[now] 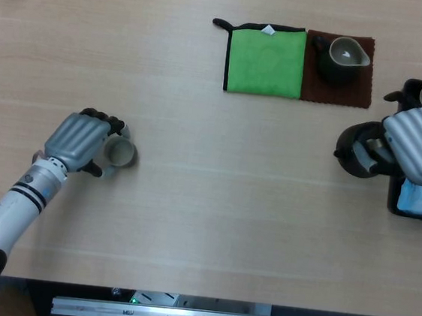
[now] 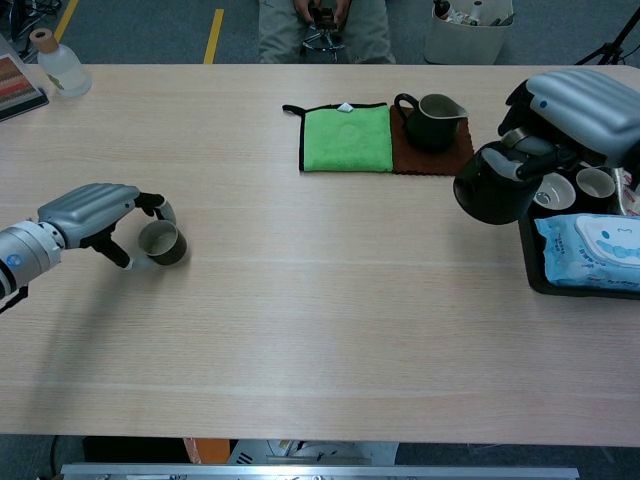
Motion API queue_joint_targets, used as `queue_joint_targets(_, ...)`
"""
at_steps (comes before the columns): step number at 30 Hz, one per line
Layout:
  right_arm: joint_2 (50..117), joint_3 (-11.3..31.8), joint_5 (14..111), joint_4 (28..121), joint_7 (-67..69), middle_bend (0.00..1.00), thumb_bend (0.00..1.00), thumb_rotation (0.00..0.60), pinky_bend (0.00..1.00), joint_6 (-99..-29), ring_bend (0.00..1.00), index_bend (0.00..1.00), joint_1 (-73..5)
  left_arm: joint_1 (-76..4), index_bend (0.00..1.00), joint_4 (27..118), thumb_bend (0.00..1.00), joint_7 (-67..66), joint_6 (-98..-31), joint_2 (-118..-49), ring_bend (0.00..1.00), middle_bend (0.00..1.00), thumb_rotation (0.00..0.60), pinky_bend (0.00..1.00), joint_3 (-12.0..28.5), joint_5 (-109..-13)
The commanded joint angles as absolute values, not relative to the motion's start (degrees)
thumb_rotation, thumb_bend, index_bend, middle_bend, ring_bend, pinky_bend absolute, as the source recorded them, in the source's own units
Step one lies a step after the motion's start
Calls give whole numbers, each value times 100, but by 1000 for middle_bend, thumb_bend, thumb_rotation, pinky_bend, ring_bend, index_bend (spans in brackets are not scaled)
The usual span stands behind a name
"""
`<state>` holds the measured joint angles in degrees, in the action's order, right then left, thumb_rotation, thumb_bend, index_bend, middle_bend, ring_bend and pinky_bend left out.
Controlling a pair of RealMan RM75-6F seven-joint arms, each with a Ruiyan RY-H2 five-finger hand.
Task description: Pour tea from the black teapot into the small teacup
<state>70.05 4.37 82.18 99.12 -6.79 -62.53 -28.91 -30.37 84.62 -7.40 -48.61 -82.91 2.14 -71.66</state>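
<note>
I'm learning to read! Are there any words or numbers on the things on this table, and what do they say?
No words or numbers can be read in either view.
Wipes pack in the black tray: it has printed marks, too blurred to read.
Book at the far left edge: a striped cover, no letters clear.
Bottle, teapot, teacup, green cloth: no text visible.

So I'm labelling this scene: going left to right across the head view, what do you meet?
Left robot hand → small dark teacup → green square cloth → dark pitcher on the brown mat → black round teapot → right robot hand.
</note>
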Motion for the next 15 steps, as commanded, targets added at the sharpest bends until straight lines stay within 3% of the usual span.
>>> queue_joint_targets(1,7008,441,8235,9922,-666,1000,401,498,236,-6263,973,1000,-2893,-3191,445,8676,246,-753,-4743,-8241,266,328,600,198,348,-7048)
queue_joint_targets(15,6890,496,8255,10054,-624,1000,401,498,236,-6343,973,1000,-2876,-3850,445,8889,246,-1472,-4408,-8746,262,317,600,198,566,-6439)
